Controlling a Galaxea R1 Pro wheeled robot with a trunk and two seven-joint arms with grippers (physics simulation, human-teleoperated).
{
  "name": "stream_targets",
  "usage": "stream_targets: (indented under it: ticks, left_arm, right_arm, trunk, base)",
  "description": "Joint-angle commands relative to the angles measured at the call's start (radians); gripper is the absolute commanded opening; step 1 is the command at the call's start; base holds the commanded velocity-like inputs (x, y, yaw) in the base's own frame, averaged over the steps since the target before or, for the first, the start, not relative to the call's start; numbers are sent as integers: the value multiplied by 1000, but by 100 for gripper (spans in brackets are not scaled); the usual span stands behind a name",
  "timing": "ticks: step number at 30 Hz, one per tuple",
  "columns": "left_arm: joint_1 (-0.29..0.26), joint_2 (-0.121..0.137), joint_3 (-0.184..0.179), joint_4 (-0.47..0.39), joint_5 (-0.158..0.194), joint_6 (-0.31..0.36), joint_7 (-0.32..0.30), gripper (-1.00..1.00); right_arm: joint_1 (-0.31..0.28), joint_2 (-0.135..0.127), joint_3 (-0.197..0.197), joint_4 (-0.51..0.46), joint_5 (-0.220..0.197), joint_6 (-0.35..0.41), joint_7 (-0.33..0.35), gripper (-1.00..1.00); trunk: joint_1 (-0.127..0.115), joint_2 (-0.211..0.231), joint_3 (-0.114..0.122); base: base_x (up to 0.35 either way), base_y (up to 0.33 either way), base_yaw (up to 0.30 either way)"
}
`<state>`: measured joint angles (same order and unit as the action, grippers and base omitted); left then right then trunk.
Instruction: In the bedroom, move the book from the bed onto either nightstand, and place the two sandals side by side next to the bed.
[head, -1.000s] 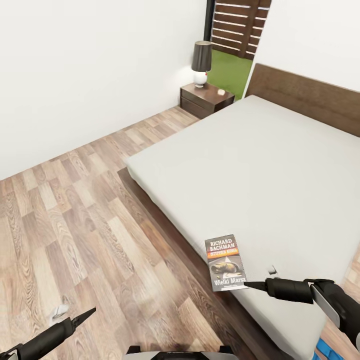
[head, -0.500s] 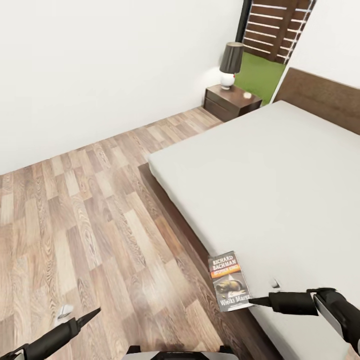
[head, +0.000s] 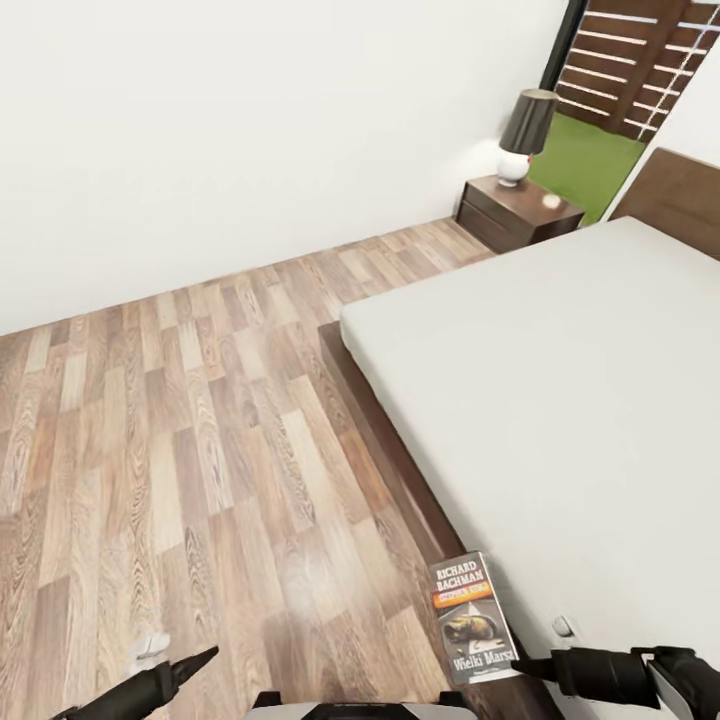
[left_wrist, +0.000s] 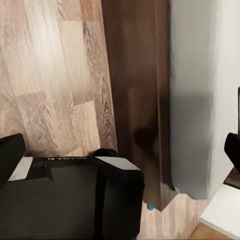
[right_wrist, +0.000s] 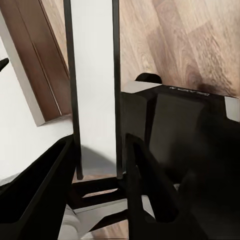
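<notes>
One book (head: 473, 618) is the matter in hand: in the head view it hangs face up over the floor just off the bed (head: 560, 400), pinched at its lower corner by the right gripper (head: 527, 667), which I judge is carrying it away from the nightstand (head: 520, 212) in the far corner, well apart from it. That nightstand bears a dark-shaded lamp (head: 524, 133) and a small pale thing; its drawers are shut, so what they hold cannot be told. The left gripper (head: 200, 659) reaches low over the wood floor (head: 200, 420), pointed and seemingly empty, though how wide it stands cannot be told. In the left wrist view the bed's dark base (left_wrist: 142, 100) and grey mattress edge run alongside the planks. In the right wrist view the right gripper (right_wrist: 97, 175) has its two fingers closed on the book (right_wrist: 92, 85), seen as a thin pale slab held edge-on.
</notes>
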<state>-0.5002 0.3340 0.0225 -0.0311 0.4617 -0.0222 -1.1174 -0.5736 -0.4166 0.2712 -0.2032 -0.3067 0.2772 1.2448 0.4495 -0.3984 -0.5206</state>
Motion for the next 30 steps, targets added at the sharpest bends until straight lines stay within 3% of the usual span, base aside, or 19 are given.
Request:
stream_targets:
  ticks: [1,4,7,9,11,12,13,15,16,18,21,24,30]
  left_arm:
    - [-1,-2,4,4,-10,-18,10,100]
    - [4,-36,4,11,-53,-76,134,100]
    - [6,-61,4,11,-84,-84,206,100]
    - [6,-71,4,11,-124,-87,238,100]
    - [6,-78,4,11,-191,-88,264,100]
    - [6,-80,4,11,-203,-88,271,100]
    - [6,-91,4,11,-233,-88,307,100]
    - [6,-99,4,11,-246,-89,341,100]
    - [6,-102,4,11,-248,-89,346,100]
    - [6,-110,5,11,-253,-90,362,100]
    - [6,-114,5,11,-254,-89,370,100]
    - [6,-115,5,11,-255,-88,373,100]
    - [6,-116,5,11,-255,-89,373,100]
  right_arm:
    - [0,-1,6,0,-11,10,1,-100]
    - [0,-1,5,-3,-11,9,2,-100]
    - [0,0,3,-10,-11,18,2,-100]
    - [-1,0,1,-30,-12,24,2,-100]
    - [-1,1,1,-131,-14,86,1,-100]
    - [-1,2,1,-157,-14,109,0,-100]
    - [-1,22,0,-250,-17,197,-2,-100]
    - [-2,86,0,-322,-16,253,-3,-100]
    - [-2,107,0,-335,-15,262,-4,-100]
    - [-3,209,-1,-368,-12,284,-10,-100]
    - [-3,291,1,-375,-11,291,-109,-100]
    - [-3,323,3,-376,-10,293,-198,-100]
    - [-3,333,3,-377,-10,292,-227,-100]
  trunk:
    - [1,-2,-1]
    - [1,-2,-1]
    - [1,-2,-1]
    - [1,-2,-1]
    - [1,-2,-1]
    - [1,-2,-1]
    - [1,-2,-2]
    - [1,-2,-2]
    - [1,-2,-3]
    - [1,-2,-4]
    - [1,-2,-5]
    - [1,-2,-6]
    - [1,-2,-8]
  base:
    - [0,0,297]
    - [0,0,297]
    - [0,0,297]
    - [0,0,297]
    - [0,0,296]
    - [0,0,295]
    - [0,0,294]
    - [0,0,293]
    - [0,0,292]
    - [0,0,292]
    - [0,0,292]
    - [0,0,292]
    - [0,0,292]
